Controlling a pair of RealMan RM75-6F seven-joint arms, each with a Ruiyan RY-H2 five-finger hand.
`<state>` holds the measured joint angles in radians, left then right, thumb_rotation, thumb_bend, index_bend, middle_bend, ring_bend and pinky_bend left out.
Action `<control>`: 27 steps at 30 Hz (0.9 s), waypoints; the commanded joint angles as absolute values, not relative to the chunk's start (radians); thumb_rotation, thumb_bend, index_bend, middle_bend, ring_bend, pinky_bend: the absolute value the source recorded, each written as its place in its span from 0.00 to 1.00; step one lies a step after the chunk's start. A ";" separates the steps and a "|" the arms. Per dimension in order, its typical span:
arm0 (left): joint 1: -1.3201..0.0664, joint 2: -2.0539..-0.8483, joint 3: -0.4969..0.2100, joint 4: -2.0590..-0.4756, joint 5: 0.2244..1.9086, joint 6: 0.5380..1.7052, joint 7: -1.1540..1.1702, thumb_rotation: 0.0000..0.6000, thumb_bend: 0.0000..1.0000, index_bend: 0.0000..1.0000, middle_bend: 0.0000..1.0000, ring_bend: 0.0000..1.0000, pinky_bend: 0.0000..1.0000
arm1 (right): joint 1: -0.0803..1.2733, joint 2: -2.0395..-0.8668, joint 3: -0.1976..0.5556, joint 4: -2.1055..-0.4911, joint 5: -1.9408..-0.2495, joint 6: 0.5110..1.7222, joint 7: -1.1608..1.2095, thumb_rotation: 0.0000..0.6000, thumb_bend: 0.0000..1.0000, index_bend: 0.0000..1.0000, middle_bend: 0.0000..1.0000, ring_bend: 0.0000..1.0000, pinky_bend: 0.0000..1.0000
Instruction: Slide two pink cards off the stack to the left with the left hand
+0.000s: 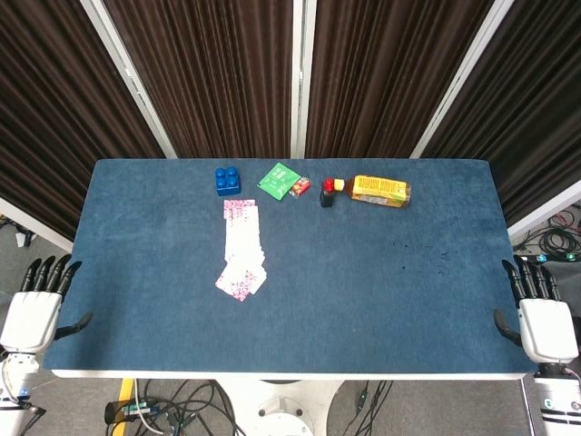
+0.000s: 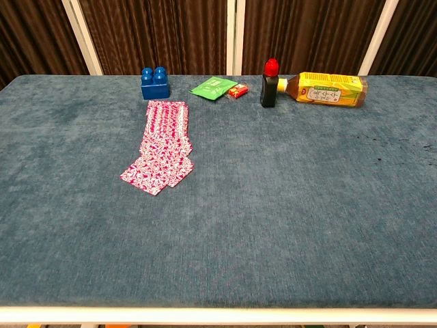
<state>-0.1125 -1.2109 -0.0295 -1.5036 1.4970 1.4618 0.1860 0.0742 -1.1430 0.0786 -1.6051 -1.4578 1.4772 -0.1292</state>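
A spread of pink patterned cards (image 1: 241, 247) lies on the blue table (image 1: 363, 272), left of centre, fanned from the blue block toward me; the chest view shows the cards (image 2: 161, 143) with the nearest ones angled at the front. My left hand (image 1: 38, 304) hangs off the table's left front corner, fingers apart and holding nothing, far from the cards. My right hand (image 1: 540, 313) sits off the right front corner, also empty with fingers apart. Neither hand appears in the chest view.
Along the far edge stand a blue block (image 1: 227, 180), a green packet (image 1: 278, 179), a small red item (image 1: 300, 187), a dark red-capped bottle (image 1: 329, 192) and a lying yellow bottle (image 1: 381, 191). Dark curtains hang behind.
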 commanded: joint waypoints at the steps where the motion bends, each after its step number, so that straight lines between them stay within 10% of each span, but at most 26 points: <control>1: -0.112 -1.212 -0.028 -1.500 1.499 1.462 0.181 0.78 0.18 0.10 0.04 0.00 0.03 | 0.074 -1.141 0.079 -1.609 -1.457 1.477 -0.126 1.00 0.29 0.00 0.00 0.00 0.00; 11: -0.115 -1.206 -0.029 -1.509 1.500 1.459 0.161 0.79 0.18 0.10 0.04 0.00 0.03 | 0.079 -1.133 0.087 -1.617 -1.451 1.473 -0.117 1.00 0.29 0.00 0.00 0.00 0.00; 17: -0.120 -1.212 -0.042 -1.515 1.486 1.457 0.154 1.00 0.18 0.09 0.08 0.03 0.13 | 0.086 -1.140 0.104 -1.612 -1.446 1.480 -0.102 1.00 0.29 0.00 0.00 0.00 0.00; 20: -0.125 -1.227 -0.052 -1.506 1.496 1.473 0.154 1.00 0.20 0.08 0.34 0.37 0.42 | 0.091 -1.138 0.112 -1.608 -1.456 1.491 -0.103 1.00 0.30 0.00 0.00 0.00 0.00; 22: -0.134 -1.221 -0.036 -1.516 1.505 1.443 0.148 1.00 0.27 0.08 0.70 0.75 0.74 | 0.091 -1.137 0.113 -1.609 -1.454 1.491 -0.107 1.00 0.30 0.00 0.00 0.00 0.00; 27: -0.182 -1.171 0.030 -1.588 1.508 1.276 0.175 1.00 0.42 0.08 0.91 0.90 0.89 | 0.094 -1.150 0.113 -1.601 -1.438 1.479 -0.113 1.00 0.30 0.00 0.00 0.00 0.00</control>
